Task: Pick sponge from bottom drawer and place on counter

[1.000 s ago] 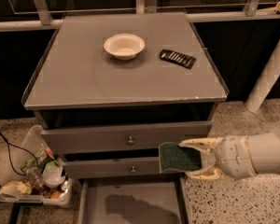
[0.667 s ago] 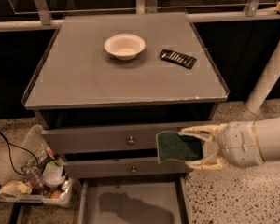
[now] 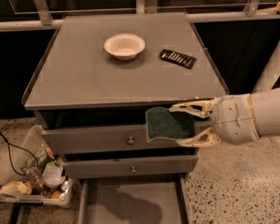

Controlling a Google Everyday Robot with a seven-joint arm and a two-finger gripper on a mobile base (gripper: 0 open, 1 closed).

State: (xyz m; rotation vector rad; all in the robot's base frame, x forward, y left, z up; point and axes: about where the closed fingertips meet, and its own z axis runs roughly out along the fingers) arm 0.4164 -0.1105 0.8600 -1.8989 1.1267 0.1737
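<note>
Sponge [image 3: 167,123], small, rectangular, dark green-faced, clamped between the pale fingers [image 3: 192,108] of the gripper [image 3: 178,125], before the upper drawer front [image 3: 93,136], just under the front rim of the flat grey square table [image 3: 84,78]. Judgement: placement needs a rise, then travel rearward over that rim.

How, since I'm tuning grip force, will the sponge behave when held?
Probably soft: the sponge looks slightly bowed in the gripper, held before the top drawer. Likely light; thin fingers carry it unsupported. Its rough green face should resist slipping.
</note>
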